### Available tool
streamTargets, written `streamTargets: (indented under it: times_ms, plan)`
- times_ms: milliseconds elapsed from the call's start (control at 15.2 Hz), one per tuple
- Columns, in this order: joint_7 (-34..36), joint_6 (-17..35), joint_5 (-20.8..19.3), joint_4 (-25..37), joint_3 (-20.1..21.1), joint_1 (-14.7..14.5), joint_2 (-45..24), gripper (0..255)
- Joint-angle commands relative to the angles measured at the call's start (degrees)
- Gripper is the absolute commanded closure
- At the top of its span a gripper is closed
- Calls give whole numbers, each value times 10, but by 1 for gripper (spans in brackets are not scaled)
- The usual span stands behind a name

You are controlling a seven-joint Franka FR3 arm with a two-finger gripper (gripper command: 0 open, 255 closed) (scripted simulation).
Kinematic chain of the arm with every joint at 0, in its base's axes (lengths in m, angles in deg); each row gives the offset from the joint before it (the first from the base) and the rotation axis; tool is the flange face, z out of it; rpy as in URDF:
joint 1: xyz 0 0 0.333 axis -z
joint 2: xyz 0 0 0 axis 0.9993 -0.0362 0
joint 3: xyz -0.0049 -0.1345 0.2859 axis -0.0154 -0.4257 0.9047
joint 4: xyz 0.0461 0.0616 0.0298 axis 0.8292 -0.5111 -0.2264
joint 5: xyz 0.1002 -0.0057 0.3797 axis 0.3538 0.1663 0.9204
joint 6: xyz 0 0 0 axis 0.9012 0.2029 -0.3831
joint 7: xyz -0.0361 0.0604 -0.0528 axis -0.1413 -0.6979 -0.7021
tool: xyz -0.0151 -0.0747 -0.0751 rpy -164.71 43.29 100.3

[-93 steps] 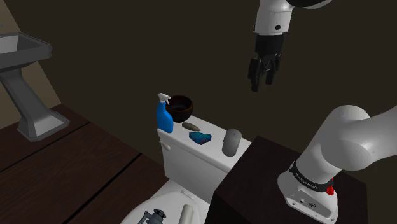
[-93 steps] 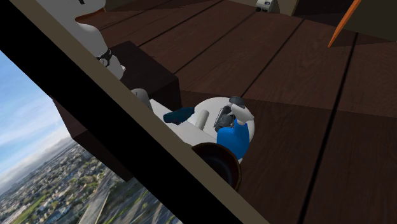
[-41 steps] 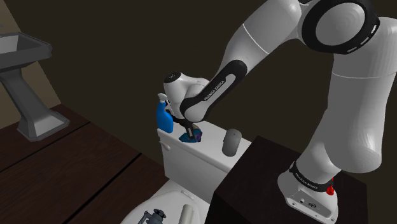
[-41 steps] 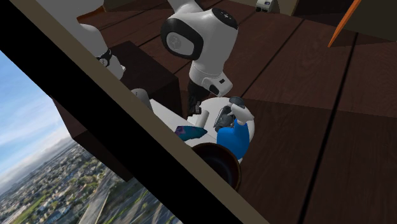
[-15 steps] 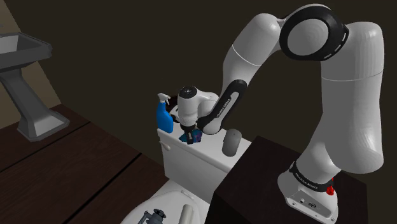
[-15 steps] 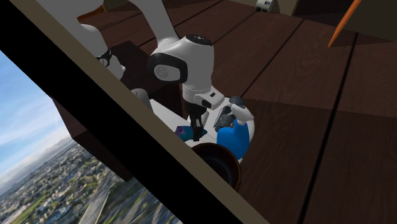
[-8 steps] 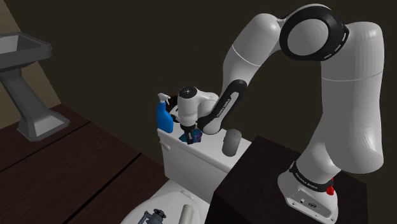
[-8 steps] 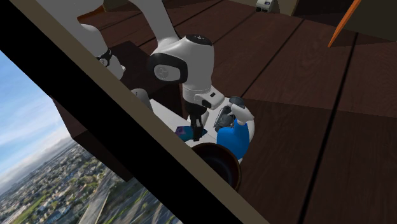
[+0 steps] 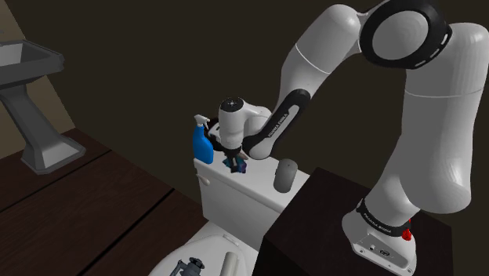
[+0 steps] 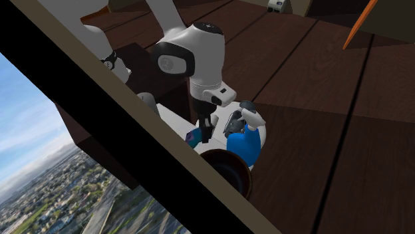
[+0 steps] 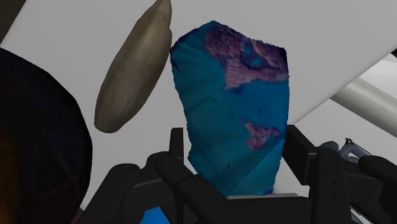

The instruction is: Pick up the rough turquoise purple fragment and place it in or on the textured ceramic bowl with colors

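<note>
The turquoise fragment with purple patches (image 11: 235,108) is clasped between my black fingers (image 11: 177,145), and my gripper (image 11: 235,167) is shut on it. In the shoulder view the gripper (image 9: 236,162) holds the fragment (image 9: 239,165) just above the white toilet tank lid (image 9: 255,182). The dark bowl (image 10: 226,169) stands at the lid's end beside the blue spray bottle (image 10: 246,143); its dark rim (image 11: 38,140) lies close beside the gripper. From the second exterior view the fragment (image 10: 193,138) hangs at the gripper (image 10: 205,135), a short way from the bowl.
A tan oblong piece (image 11: 133,70) lies on the lid between fragment and bowl. The blue spray bottle (image 9: 203,143) stands at the lid's far end, a grey rounded object (image 9: 286,174) at the near end. A pedestal sink (image 9: 31,94) stands at the left. The dark stand (image 9: 345,227) is lower right.
My gripper has risen a little with the fragment in it, lifting it off the tank lid. Earlier it came down from high up and shut on the fragment.
</note>
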Motion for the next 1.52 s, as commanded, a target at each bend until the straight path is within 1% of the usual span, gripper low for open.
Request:
streamTargets:
  times_ms: [0, 660, 1452]
  plan:
    - [-9, -11, 8, -4, 6, 4, 15, 255]
    - [-53, -71, 53, -13, 29, 18, 87, 255]
    - [-102, -149, 102, -5, 44, 24, 162, 255]
